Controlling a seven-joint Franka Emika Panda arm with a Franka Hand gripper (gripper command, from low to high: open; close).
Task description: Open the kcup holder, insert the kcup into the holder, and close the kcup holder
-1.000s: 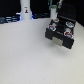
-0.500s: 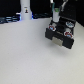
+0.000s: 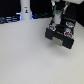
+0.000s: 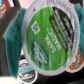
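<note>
Because the kcup (image 4: pixel 47 37) must drop into a round slot, the tool (image 3: pixel 59 16) hangs above the opened kcup holder (image 3: pixel 61 34), clamped around the pod.

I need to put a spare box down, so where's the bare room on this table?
Bare table spreads across the exterior view's left and near side, between the white bottle-shaped thing at the back and the kcup holder. It is crowded at the holder, where the tool hangs with the kcup.
</note>
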